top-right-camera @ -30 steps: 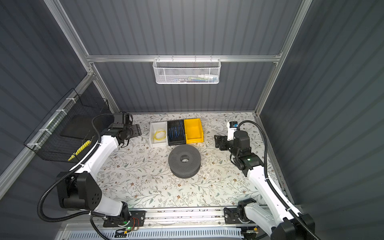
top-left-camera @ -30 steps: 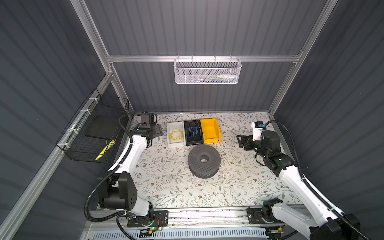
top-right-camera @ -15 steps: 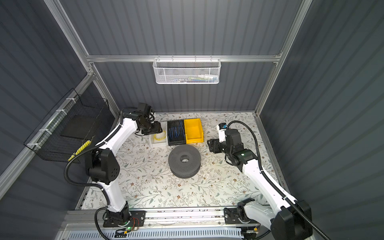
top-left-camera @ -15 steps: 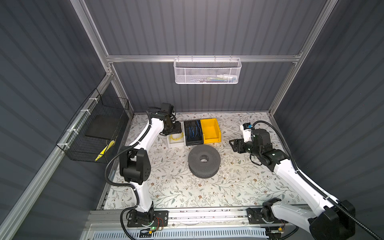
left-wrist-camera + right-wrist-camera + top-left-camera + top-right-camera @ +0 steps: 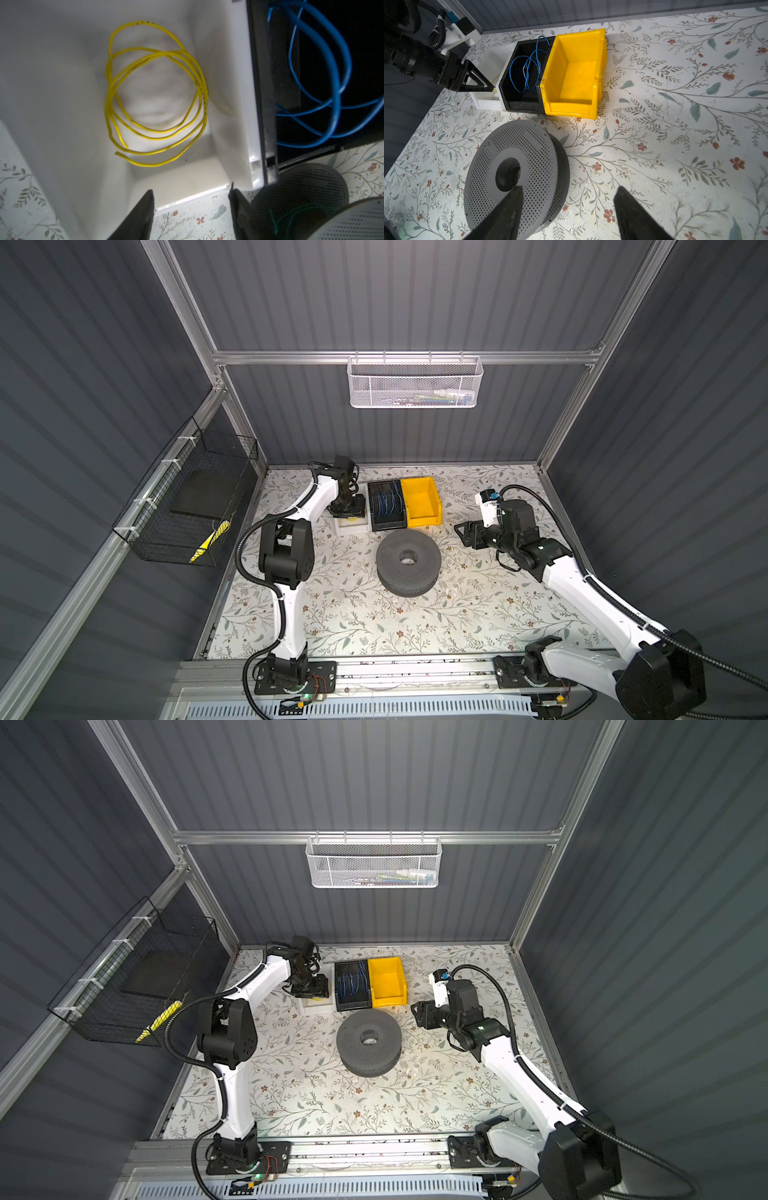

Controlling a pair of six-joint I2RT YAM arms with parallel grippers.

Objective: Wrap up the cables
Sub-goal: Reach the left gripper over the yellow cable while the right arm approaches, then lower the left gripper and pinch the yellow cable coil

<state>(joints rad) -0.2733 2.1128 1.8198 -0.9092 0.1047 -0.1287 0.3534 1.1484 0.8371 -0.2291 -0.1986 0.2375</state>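
We note that in both top views the left gripper [image 5: 348,510] stands over the white bin [image 5: 352,529] and hides all of the yellow wire [image 5: 351,521] but a speck, and the contents of the mesh basket [image 5: 374,383] on the back wall are too small to name. In the wrist views the fingers of the left gripper and of the right gripper [image 5: 568,188] run out past the picture's edge, as do the blue wires [image 5: 336,83] and the blurred spool [image 5: 301,187].

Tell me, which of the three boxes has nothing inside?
The yellow bin at the row's end. The middle black bin holds blue wires; the white bin holds the yellow wire.
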